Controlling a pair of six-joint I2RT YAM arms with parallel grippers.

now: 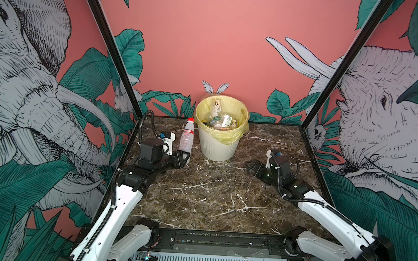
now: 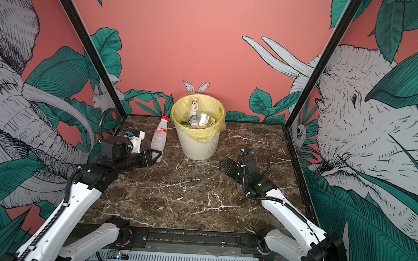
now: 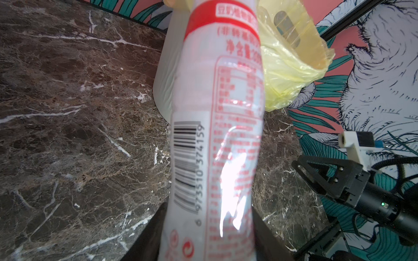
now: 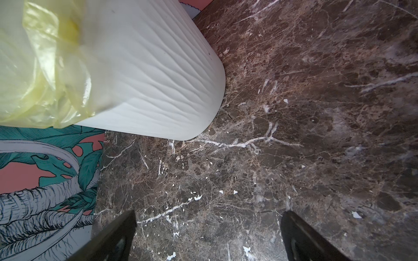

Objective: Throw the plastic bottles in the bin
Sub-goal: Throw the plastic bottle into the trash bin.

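Leaning slightly, a slim red-capped plastic bottle (image 1: 187, 136) is held by its base in the left end effector (image 1: 186, 157), just beside the bin (image 1: 218, 146) at the worktop's (image 1: 211, 197) far edge. A red band, blurred Chinese print and a barcode (image 3: 184, 158) numbered 6 973510 374159 are shown on its glossy label. More bottles (image 1: 219, 120) are heaped in the cream, ribbed, yellow-bagged bin. The right end effector (image 1: 251, 166) is spread wide, empty.

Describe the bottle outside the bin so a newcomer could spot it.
Find the cream, yellow-lined bin at the far edge of the table. Beside it, the left gripper holds a bottle nearly upright. Red-capped, it is the only one outside the bin.
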